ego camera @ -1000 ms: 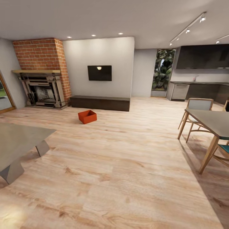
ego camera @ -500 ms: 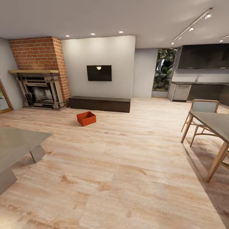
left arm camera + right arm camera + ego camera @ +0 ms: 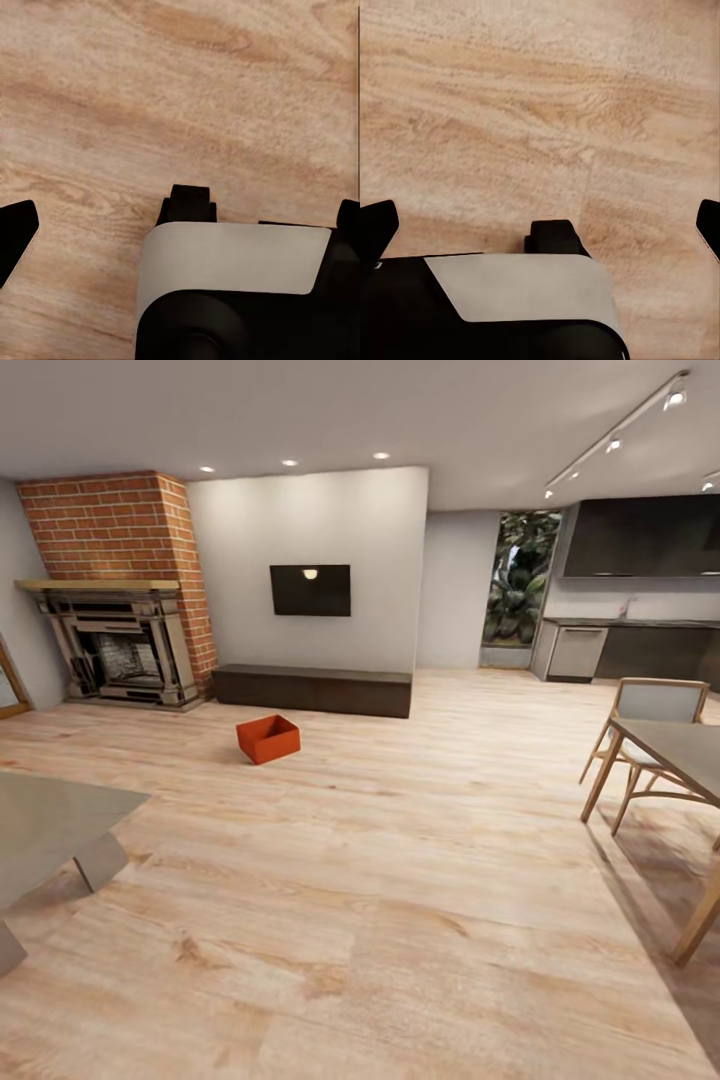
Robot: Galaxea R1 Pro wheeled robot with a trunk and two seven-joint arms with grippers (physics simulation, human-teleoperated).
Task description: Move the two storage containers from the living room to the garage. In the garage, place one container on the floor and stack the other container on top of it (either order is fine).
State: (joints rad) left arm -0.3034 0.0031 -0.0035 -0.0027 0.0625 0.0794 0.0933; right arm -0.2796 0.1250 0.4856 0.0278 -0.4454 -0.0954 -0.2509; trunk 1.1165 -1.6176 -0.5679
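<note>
One orange-red rectangular plastic storage container (image 3: 268, 738) sits on the light wood-plank floor (image 3: 400, 880) before the long dark low cabinet (image 3: 312, 688). Both tools hang open and empty; drive closer, squarely.

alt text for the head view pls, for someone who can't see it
An orange-red storage container sits alone on the light wood-plank floor of a living room, in front of a long dark low cabinet. A red-brick fireplace stands at left, a wall-mounted screen above the cabinet, and a dining table with a chair at right.
</note>
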